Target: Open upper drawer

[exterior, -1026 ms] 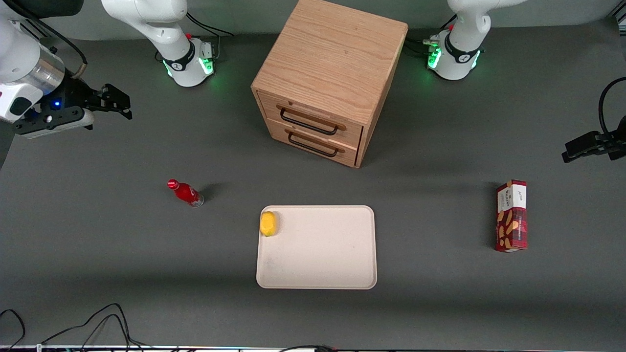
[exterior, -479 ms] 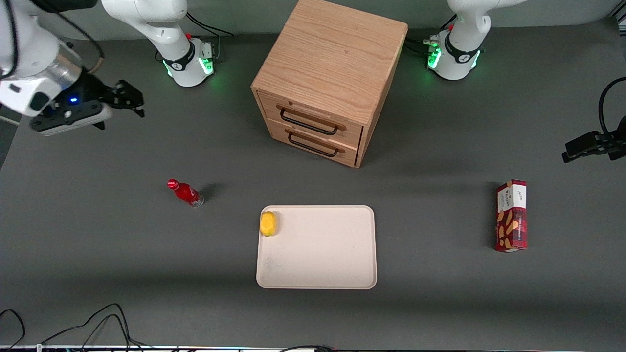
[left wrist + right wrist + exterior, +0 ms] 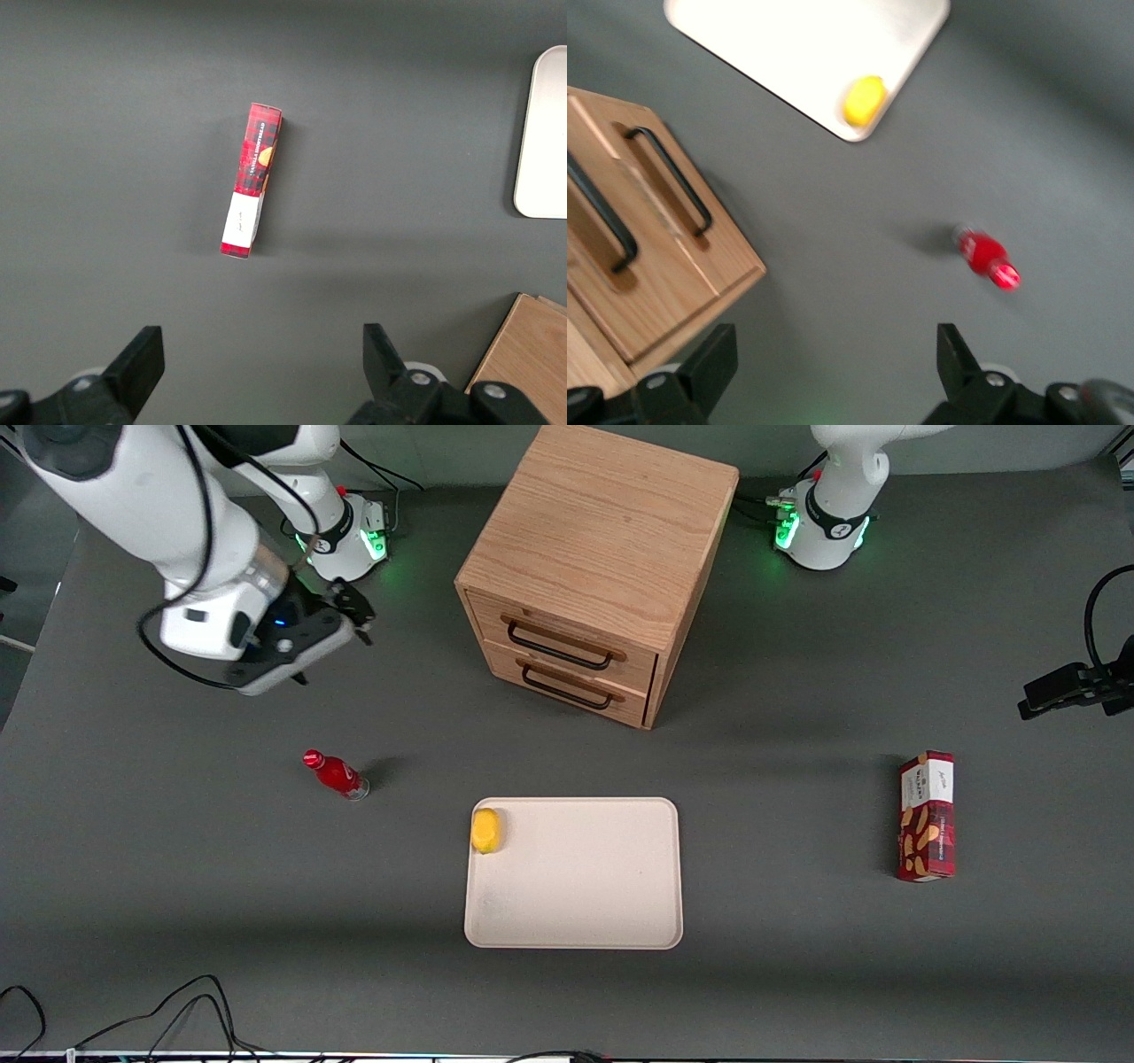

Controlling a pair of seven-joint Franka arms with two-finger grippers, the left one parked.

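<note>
The upper drawer is the top-row one of the light oak cabinet. It is shut, with its long black bar handle facing the front camera. The matching lower drawer beneath it is shut too. My right gripper hangs above the table beside the cabinet, toward the working arm's end, well apart from the handle. In the right wrist view the gripper is open and empty, and the upper drawer with its handle shows beside one finger.
A red bottle stands on the table nearer to the front camera than the gripper. A cream tray with a yellow lemon lies in front of the cabinet. A red snack box lies toward the parked arm's end.
My right arm has swung in from the working arm's end of the table toward the cabinet, bringing the gripper much closer to the drawers. Nothing else has moved.
</note>
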